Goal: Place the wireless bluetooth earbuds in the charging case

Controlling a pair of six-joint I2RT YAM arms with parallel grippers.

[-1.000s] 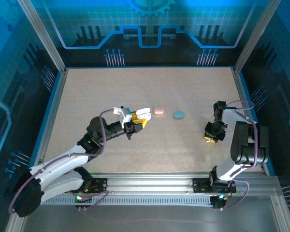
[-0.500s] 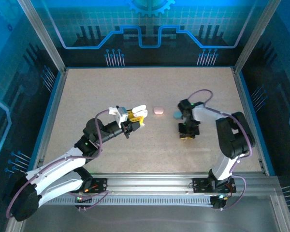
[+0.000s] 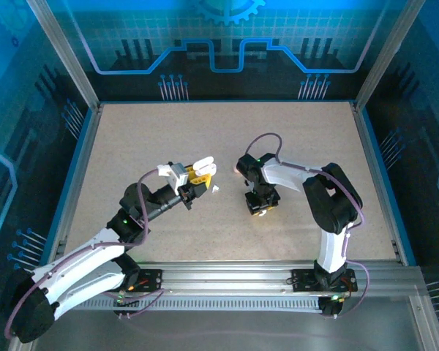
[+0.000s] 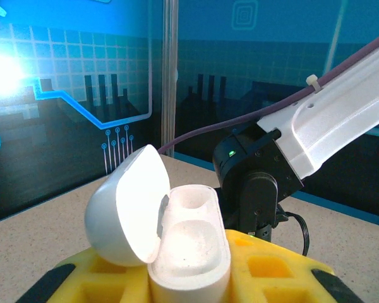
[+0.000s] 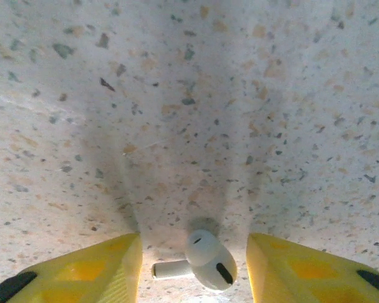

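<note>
Top external view: left hand [image 3: 199, 176] left of centre, well above the bench [image 3: 132, 139], clamped on a white charging case [image 3: 205, 166] with the lid up. Tiny white piece [image 3: 215, 189] on the bench just to the lower right of that hand, too small to make out. Right hand [image 3: 260, 208] near the centre of the frame, pointing straight down at the bench, well apart from the case; spread of its fingers impossible to judge from this angle. Right arm [image 3: 329, 197] rising from its base at lower right and bending over toward the centre.

Left wrist view: charging case upright at lower centre, gripped between two yellow fingers [image 4: 275, 274], one on each side. Lid [image 4: 123, 211] hinged open to the left and tilted back, two white wells on show in the body. Behind it, right of centre, the black wrist joint of the right arm with a green light, and a white link running off to the upper right. Speckled bench at the left and right edges.

Right wrist view: white earbud [image 5: 210, 260] lying on the speckled bench at bottom centre, stem pointing left, rounded head to the right. Right hand about half open, yellow fingertips [image 5: 82, 271] at lower left and lower right, the earbud in the gap between them and touching neither, nothing gripped.
</note>
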